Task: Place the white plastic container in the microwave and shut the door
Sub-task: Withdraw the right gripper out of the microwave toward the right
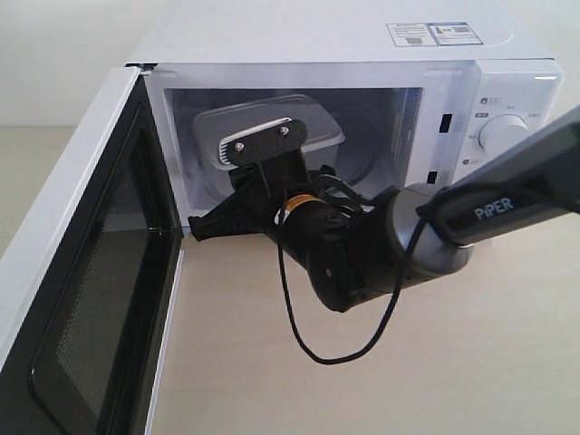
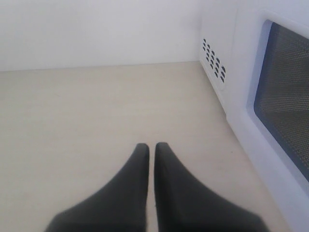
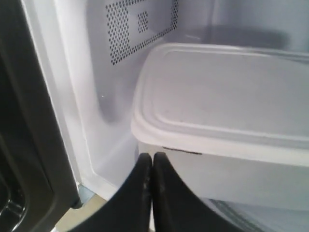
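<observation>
**With the box inside, both my grippers are pressed shut and empty**

Where my right arm reaches into the microwave (image 1: 317, 36), the right gripper (image 3: 152, 160) has its two black fingers closed flat against each other with nothing between them. Their tips sit just under the lid rim of the white plastic container (image 3: 222, 96), at its near side wall; I cannot tell whether they touch it. The container lies inside the cavity, toward the perforated wall on the hinge side, lid on. The door (image 1: 100, 299) hangs wide open on the left of the exterior view. My left gripper (image 2: 151, 147) is also closed, with only a hairline gap, and holds nothing. It hangs over the pale table (image 2: 96, 121), just beside the door's outer face and apart from it.
</observation>
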